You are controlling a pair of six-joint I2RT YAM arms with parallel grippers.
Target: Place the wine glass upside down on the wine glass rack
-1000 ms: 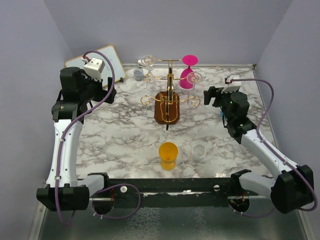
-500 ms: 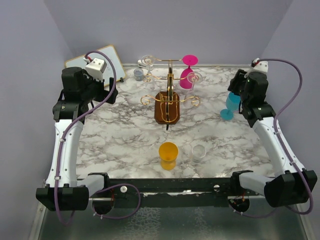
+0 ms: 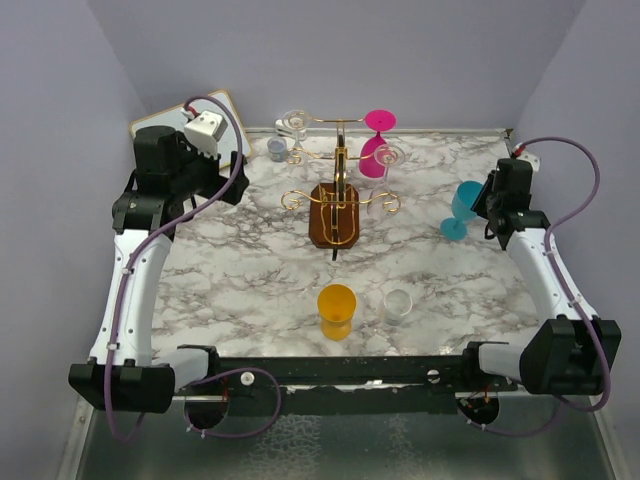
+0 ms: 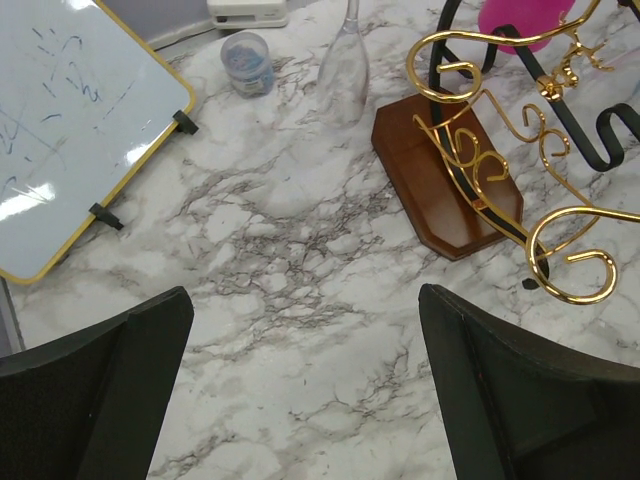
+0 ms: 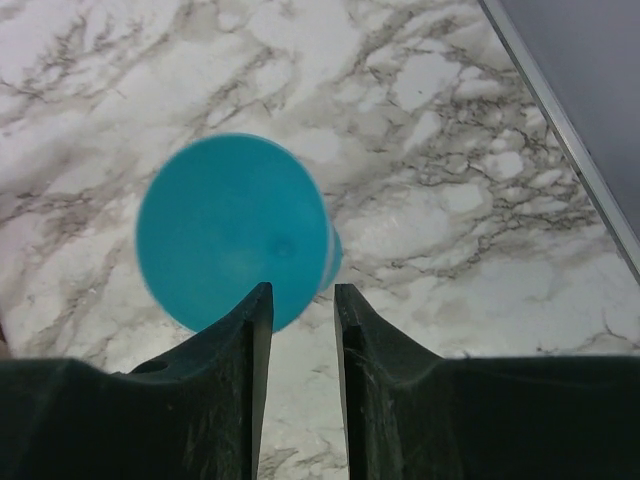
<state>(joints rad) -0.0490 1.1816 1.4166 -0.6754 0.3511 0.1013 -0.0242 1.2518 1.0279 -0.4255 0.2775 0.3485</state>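
Observation:
The wine glass (image 3: 463, 205) is teal blue and stands upright near the table's right edge. In the right wrist view its round blue top (image 5: 232, 230) lies just ahead of my fingertips. My right gripper (image 5: 300, 300) hovers above and beside the glass. Its jaws stand a narrow gap apart, with the blue glass's rim showing between them. The wine glass rack (image 3: 340, 190), gold wire on a brown block (image 4: 445, 170), stands at the centre back. A pink glass (image 3: 377, 140) and a clear glass (image 4: 345, 65) hang on it. My left gripper (image 4: 305, 330) is wide open over bare marble, left of the rack.
An orange cup (image 3: 336, 308) and a clear cup (image 3: 398, 305) stand near the front centre. A whiteboard (image 4: 70, 110) leans at the back left, with a small grey-blue pot (image 4: 246, 62) beside it. The table's right rim (image 5: 560, 130) runs close to the blue glass.
My right arm has swung out to the right edge, uncovering the blue glass, and its jaws have narrowed. The left arm has shifted slightly toward the middle.

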